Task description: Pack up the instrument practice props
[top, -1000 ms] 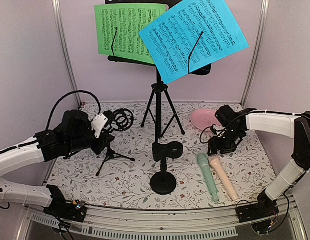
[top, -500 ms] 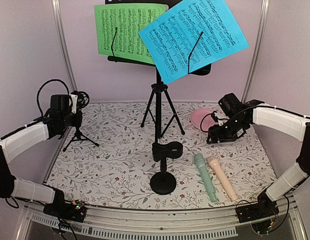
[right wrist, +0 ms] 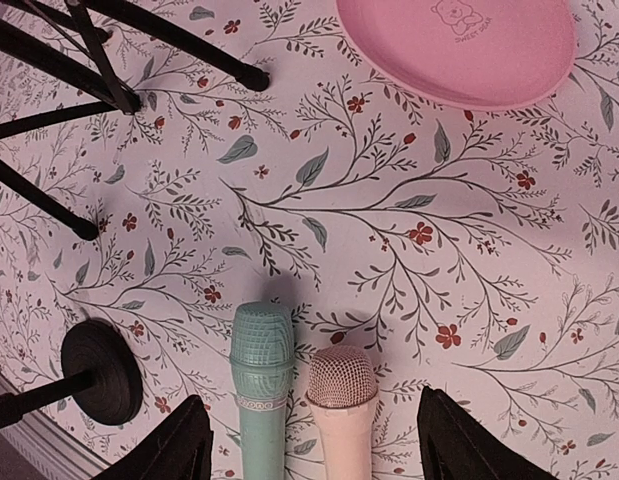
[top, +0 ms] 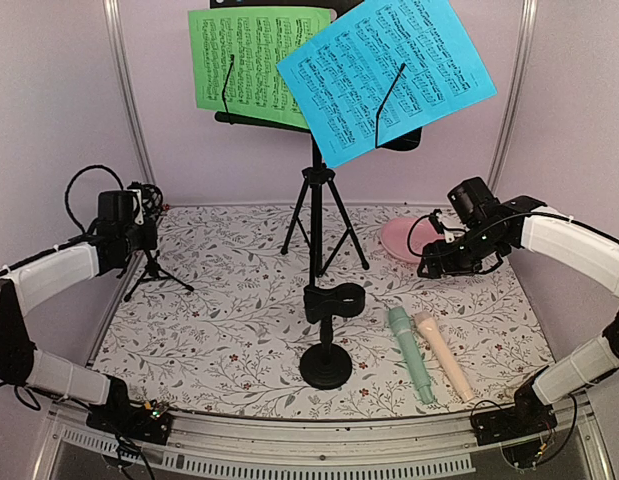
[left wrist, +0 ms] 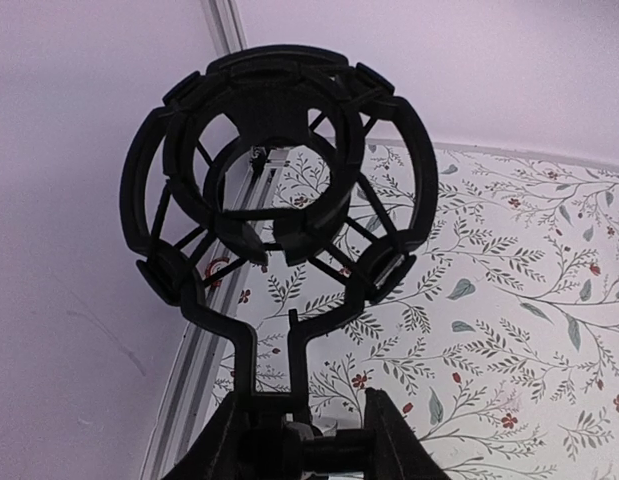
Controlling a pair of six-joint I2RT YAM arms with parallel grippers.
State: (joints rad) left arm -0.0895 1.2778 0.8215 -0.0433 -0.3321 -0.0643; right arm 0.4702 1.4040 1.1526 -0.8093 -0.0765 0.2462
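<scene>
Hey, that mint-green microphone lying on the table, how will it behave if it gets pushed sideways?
The mint-green microphone looks round-bodied and lies flat on the table, so it would probably roll. The pale-pink microphone close beside it might block it or get bumped. It looks like hard plastic, so likely stiff and light.

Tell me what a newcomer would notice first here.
The bright green sheet and blue sheet on the black music stand at the back centre dominate. Next comes the left gripper at the far left, around a black cage-shaped mic support. Then the mint-green microphone and pale-pink microphone, lying side by side at front right.
</scene>
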